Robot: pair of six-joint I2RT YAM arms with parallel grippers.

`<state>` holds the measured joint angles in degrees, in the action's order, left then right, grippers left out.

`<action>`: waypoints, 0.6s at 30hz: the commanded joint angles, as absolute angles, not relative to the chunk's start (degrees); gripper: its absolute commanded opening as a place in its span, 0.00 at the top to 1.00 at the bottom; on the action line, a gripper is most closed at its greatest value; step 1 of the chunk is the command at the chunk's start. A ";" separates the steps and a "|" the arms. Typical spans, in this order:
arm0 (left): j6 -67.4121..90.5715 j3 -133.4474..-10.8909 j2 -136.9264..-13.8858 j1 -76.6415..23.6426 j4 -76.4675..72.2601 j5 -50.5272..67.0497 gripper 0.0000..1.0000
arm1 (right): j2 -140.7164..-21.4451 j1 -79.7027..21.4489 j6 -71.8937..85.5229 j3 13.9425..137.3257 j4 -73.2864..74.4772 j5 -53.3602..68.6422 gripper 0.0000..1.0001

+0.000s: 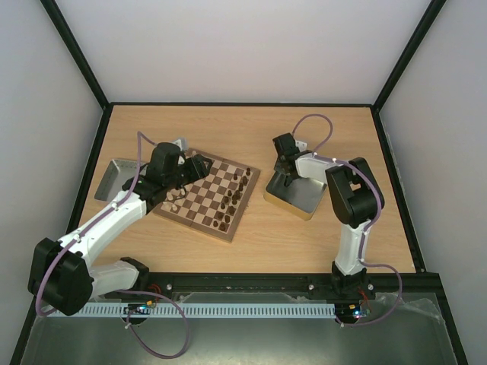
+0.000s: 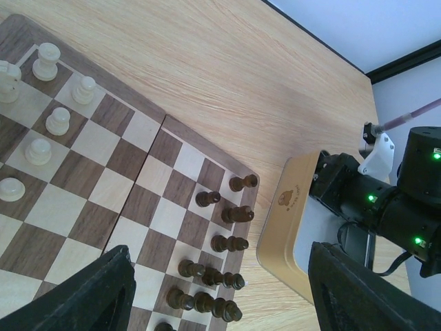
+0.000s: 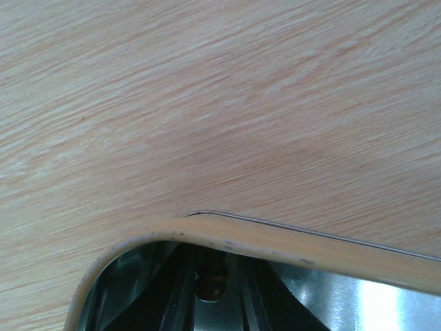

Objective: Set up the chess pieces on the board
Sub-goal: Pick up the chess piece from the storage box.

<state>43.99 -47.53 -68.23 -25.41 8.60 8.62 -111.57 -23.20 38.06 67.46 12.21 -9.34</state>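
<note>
Right now the left pincer (image 1: 198, 166) hangs over the far-left part of the board (image 1: 205, 207), its jaws spread wide w/ nothing btwn them. In its wrist view the two black fingers (image 2: 89, 296) frame dark pieces. Pale pieces (image 2: 58, 121) stand along the board's left side, near that pincer. Dark pieces (image 2: 233, 214) are bunched in approx. two rows along the opposite edge, the one nearest the tin (image 1: 300, 199). The board lies mid-tabletop (image 1: 251, 137), turned at an angle, btwn a grey tray (image 1: 114, 179) on the left and the tin just beside its right corner. The right pincer (image 1: 287, 179) is dipped inside the tin. Its wrist view gives mostly bare tabletop, plus the tin's cream rim and a small brown shape low inside, flanked by dark forms, so can't tell whether those jaws are open or gripping anything. The tin wall stands btwn that pincer and the board.
</note>
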 commanded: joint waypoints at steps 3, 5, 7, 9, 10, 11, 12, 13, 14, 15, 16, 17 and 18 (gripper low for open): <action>44.27 -48.25 -66.45 -25.10 9.35 9.66 0.29 | -113.19 -22.76 34.54 67.11 8.99 -12.74 0.85; 44.30 -48.17 -66.42 -25.11 9.40 9.75 0.29 | -112.99 -22.76 33.82 66.71 8.23 -12.74 0.85; 44.36 -48.01 -66.29 -25.07 9.44 9.84 0.29 | -112.55 -22.76 32.81 66.24 7.50 -12.66 0.85; 44.38 -47.99 -66.29 -25.06 9.36 9.90 0.29 | -112.09 -22.77 31.75 65.78 6.69 -12.53 0.88; 44.38 -47.99 -66.27 -25.07 9.29 9.99 0.29 | -111.72 -22.72 31.35 65.75 6.75 -12.52 0.92; 44.44 -47.99 -66.27 -25.06 9.31 10.02 0.29 | -111.45 -22.76 30.85 65.78 6.91 -12.23 0.94; 44.39 -47.99 -66.31 -25.05 9.25 10.17 0.29 | -110.89 -22.76 30.51 65.89 7.31 -11.89 0.95; 44.39 -47.99 -66.28 -25.06 9.22 10.27 0.29 | -110.20 -22.74 30.30 65.94 7.97 -11.42 0.96; 44.38 -48.00 -66.27 -25.13 9.23 10.47 0.29 | -109.28 -22.76 30.18 65.81 8.52 -10.60 0.97; 44.38 -48.00 -66.29 -25.14 9.15 10.68 0.29 | -108.22 -22.72 30.19 65.56 9.32 -9.55 0.98; 44.31 -47.99 -66.27 -25.06 8.94 11.04 0.29 | -106.99 -22.74 30.43 65.21 10.23 -8.45 0.98; 44.30 -47.99 -66.27 -25.11 8.70 11.48 0.29 | -105.72 -22.76 30.70 65.01 11.33 -7.23 0.98; 44.22 -47.99 -66.35 -25.09 8.39 12.07 0.29 | -104.40 -22.72 31.18 64.80 12.63 -6.12 0.98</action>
